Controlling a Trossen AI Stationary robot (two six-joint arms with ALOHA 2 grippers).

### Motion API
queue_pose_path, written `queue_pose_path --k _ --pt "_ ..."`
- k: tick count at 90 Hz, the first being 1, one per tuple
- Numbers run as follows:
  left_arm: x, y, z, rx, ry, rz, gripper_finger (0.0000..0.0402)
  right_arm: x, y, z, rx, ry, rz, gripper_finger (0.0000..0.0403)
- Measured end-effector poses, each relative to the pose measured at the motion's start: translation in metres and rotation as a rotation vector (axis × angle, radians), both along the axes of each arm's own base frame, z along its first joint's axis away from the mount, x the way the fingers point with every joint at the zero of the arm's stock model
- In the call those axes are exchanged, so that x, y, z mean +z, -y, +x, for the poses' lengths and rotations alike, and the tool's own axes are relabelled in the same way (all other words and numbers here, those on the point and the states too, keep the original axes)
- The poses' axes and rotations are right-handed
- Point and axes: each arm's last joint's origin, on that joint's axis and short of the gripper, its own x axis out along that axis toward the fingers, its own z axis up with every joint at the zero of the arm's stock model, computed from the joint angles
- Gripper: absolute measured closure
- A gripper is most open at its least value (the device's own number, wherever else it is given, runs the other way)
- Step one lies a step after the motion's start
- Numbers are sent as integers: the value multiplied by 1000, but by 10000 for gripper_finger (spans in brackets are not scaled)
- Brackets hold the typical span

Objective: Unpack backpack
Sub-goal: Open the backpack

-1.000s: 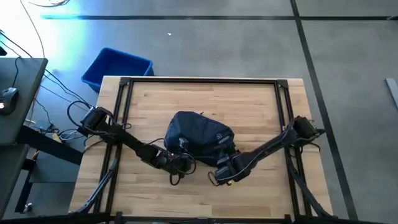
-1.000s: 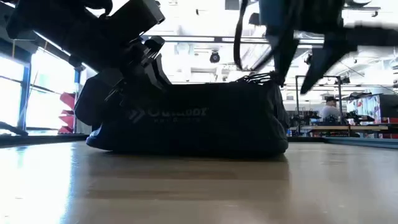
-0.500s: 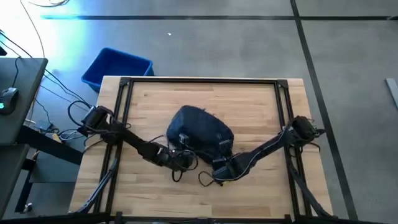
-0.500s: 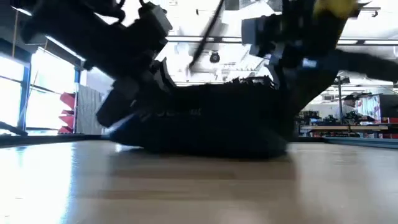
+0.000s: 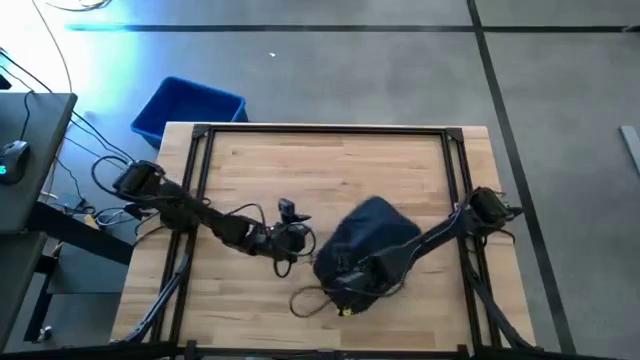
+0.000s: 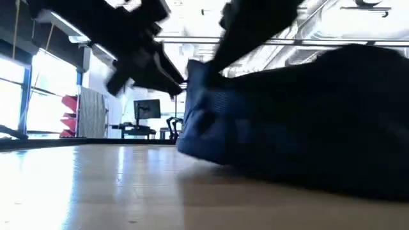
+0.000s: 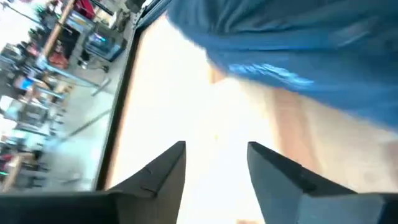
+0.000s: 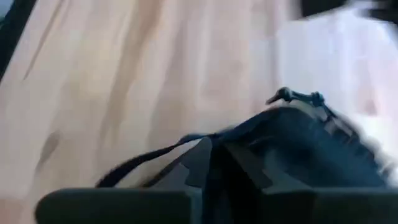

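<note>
The backpack is lying on the wooden tabletop, right of centre and toward the near edge, with a black strap looping out onto the wood on its near-left side. In the low view the backpack is filling the right side of the picture, resting on the wood. The right gripper is sitting at the backpack's near-left end, its arm lying across the fabric from the tabletop's right edge; in the right wrist view its two fingers are pressing in on a fold of dark backpack fabric, clenched on it. The left gripper is hanging over bare wood just left of the backpack, not touching it; in the left wrist view its fingers are standing apart with nothing between them, and the blue backpack is lying ahead of them. A blue bin is sitting on the floor beyond the tabletop's far-left corner.
</note>
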Motion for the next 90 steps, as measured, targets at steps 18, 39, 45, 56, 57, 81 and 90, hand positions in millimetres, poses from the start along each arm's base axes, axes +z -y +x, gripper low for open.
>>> queue_pose_path --k 18,39,45,56,57,81,90 --pt "9 19 -11 -40 70 -198 241 36 5 17 66 86 17 291" --pt "4 12 -1 -40 96 -407 241 49 27 8 78 -125 -119 225" --pt "5 6 2 -22 113 -414 241 44 41 2 26 -237 -151 219" --pt "7 -5 8 -12 136 -456 241 22 64 -5 -63 -372 -173 218" --pt "7 -6 9 -13 137 -463 241 20 66 -6 -71 -382 -176 218" --pt "-6 -9 23 -30 176 -610 241 -14 81 -10 -171 -369 -178 241" --pt "-20 -11 30 1 181 -668 241 -21 69 -12 -188 -305 -190 271"
